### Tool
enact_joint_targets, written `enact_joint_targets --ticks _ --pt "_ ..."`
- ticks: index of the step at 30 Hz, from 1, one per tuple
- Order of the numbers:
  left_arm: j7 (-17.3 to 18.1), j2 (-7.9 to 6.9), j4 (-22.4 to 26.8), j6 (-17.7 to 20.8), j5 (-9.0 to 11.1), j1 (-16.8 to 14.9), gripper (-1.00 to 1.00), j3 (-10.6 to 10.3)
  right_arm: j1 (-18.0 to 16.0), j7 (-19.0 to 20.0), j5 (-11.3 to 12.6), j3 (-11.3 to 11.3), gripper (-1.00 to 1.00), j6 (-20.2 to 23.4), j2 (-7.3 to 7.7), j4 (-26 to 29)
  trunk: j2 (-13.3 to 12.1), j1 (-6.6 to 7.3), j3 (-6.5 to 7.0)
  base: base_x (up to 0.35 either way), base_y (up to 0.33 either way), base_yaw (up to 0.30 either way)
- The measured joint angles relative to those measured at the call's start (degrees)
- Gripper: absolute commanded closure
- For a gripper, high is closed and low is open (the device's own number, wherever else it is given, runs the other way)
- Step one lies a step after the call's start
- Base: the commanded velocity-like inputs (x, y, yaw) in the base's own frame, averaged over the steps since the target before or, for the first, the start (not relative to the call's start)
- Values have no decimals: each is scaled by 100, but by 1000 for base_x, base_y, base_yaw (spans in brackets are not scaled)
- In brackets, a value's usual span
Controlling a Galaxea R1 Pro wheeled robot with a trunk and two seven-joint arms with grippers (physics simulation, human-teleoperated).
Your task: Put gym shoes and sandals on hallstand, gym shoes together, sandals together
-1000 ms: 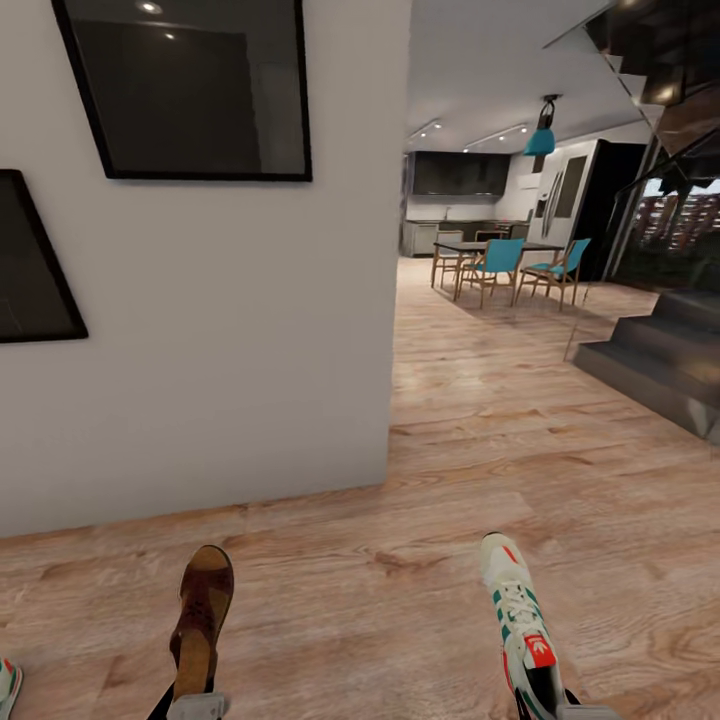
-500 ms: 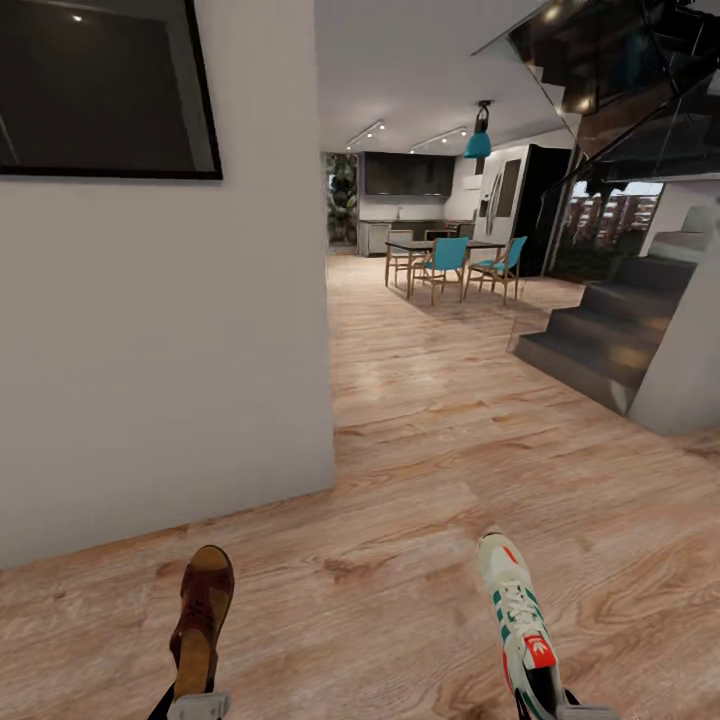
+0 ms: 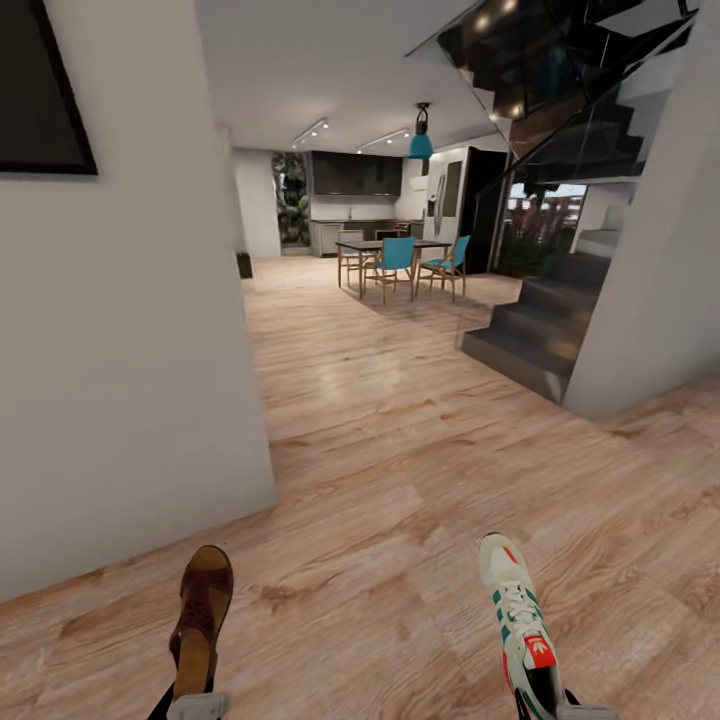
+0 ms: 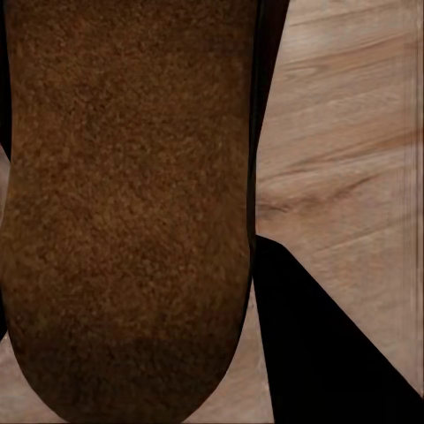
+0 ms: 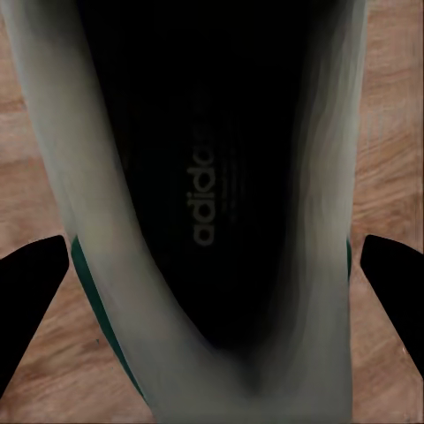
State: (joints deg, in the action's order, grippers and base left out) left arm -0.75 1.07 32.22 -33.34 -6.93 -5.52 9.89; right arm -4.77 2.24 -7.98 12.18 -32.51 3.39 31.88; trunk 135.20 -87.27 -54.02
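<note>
A dark brown sandal (image 3: 203, 620) with a tan insole sticks forward from my left gripper (image 3: 197, 705), which is shut on its heel end at the bottom of the head view. Its brown sole (image 4: 124, 203) fills most of the left wrist view. My right gripper (image 3: 556, 706) is shut on a cream-white gym shoe (image 3: 515, 620) with green stripes and a red tongue label. That shoe's dark inside (image 5: 212, 194) sits between the dark fingers (image 5: 31, 300). Both shoes hang above the wood-plank corridor floor (image 3: 400, 470). The hallstand is out of view.
A white wall (image 3: 120, 380) with a black-framed picture (image 3: 40, 90) stands close on the left, its corner ahead. A dark staircase (image 3: 540, 330) and a white wall (image 3: 660, 260) rise at the right. Far ahead are a dining table (image 3: 385, 245) and blue chairs (image 3: 395, 262).
The whole picture has slid left, so the camera has turned right: the wall shrank and the stairs came in. Both held shoes keep their place in the grippers.
</note>
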Motion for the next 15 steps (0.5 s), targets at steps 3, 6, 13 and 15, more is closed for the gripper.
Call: enact_joint_targets --ticks 3,6,13,15 --pt "0 0 0 0 0 0 100 1 0 0 0 1 100 1 0 0 0 0 0 240 -183 -266" --pt "1 0 0 0 -1 0 100 1 0 0 0 0 100 1 0 -1 0 0 0 196 -129 -266" --pt "1 0 0 1 0 0 100 3 -1 0 0 -1 100 0 0 -2 0 -2 0 43 -22 -266" --pt "1 0 -2 1 0 0 100 3 0 0 0 -1 100 0 0 -2 0 -2 0 5 -3 -265"
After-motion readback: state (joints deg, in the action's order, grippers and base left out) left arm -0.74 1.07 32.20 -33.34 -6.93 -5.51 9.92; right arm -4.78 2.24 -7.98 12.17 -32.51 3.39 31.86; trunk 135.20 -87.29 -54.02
